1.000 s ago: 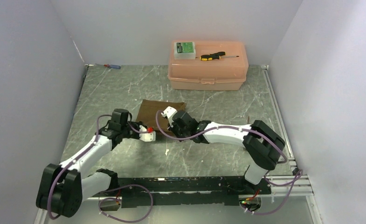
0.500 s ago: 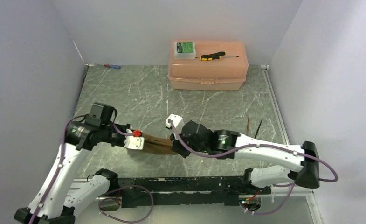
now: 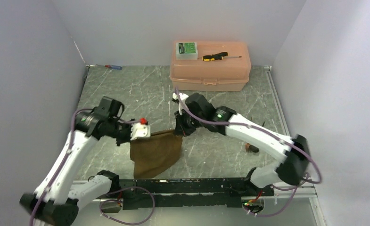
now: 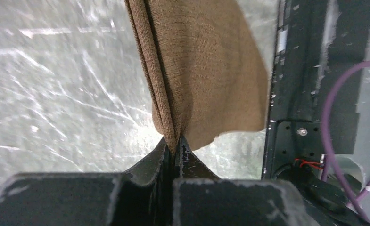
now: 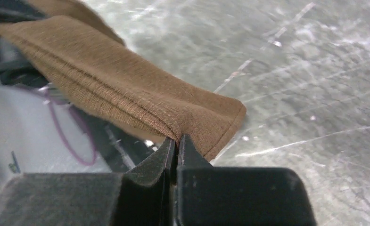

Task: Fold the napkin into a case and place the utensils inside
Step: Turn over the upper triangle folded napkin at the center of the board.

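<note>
One napkin (image 3: 155, 151) is hanging in the air over the near half of the counter (image 3: 126, 94), folded at least double judging by the layers bunching at each pinch, its top edge running between the two arms and its lower part drooping toward the black rail (image 3: 197, 186) at the near edge. The left claw (image 3: 146, 134) is clamping the left top corner, jaws closed tight on the cloth; the right claw (image 3: 179, 131) is pinching the right top corner the same way. The step in hand is looking like carrying the cloth to be laid out for the next fold. Doing it well is probably meaning holding both corners level, pulling them gently apart so the top edge is running taut, drawing the cloth away from the rail so the hem is not snagging there, letting the hem touch down first, and not letting go of either corner until the cloth is lying flat. Counting outward: one napkin; two claws, both gripping it; one small dark piece (image 3: 252, 149) lying beside the right arm, probably a utensil, too small to be sure, no others showing; one pink box (image 3: 210, 75) at the far side; one small green-topped box (image 3: 186, 49) and one yellow-and-black screwdriver (image 3: 215, 56) sitting on its lid; one blue-and-red screwdriver (image 3: 112, 67) lying in the far left corner.
</note>
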`<state>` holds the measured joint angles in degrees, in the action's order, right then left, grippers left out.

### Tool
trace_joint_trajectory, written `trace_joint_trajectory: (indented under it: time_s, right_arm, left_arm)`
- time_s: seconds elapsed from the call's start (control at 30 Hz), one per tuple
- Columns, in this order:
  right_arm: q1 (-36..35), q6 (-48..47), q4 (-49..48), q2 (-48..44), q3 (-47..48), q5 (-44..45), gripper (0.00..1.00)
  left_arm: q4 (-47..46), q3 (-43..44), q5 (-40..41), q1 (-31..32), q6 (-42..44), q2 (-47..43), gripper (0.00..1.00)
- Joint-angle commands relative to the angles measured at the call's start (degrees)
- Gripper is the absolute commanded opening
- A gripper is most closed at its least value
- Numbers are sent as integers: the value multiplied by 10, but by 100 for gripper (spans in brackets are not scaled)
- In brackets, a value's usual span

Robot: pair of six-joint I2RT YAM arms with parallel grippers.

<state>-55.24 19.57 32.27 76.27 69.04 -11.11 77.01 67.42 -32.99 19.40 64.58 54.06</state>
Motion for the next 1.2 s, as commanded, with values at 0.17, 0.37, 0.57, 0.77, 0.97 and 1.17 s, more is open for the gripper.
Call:
trace_joint_trajectory:
  time_s: [0.17,0.37,0.57,0.77,0.97,1.17]
  right_arm:
    - [149,-74,3,280,122,-157,0]
    - [197,-81,0,367,196,-185,0]
    - [214,-63,-31,418,202,-171,0]
    - [222,-29,-113,420,136,-127,12]
    - [223,-5,-195,392,78,-33,38]
    - [231,18,-259,338,17,-4,55]
  left_arm:
    - [-266,37,183,-43,-174,301,3]
    - [-317,134,276,-85,-220,444,25]
    - [-369,153,283,-85,-271,476,76]
    - [-341,136,160,-77,-220,434,84]
    - [-381,103,155,-43,-174,447,75]
    - [-444,96,195,-31,-167,497,71]
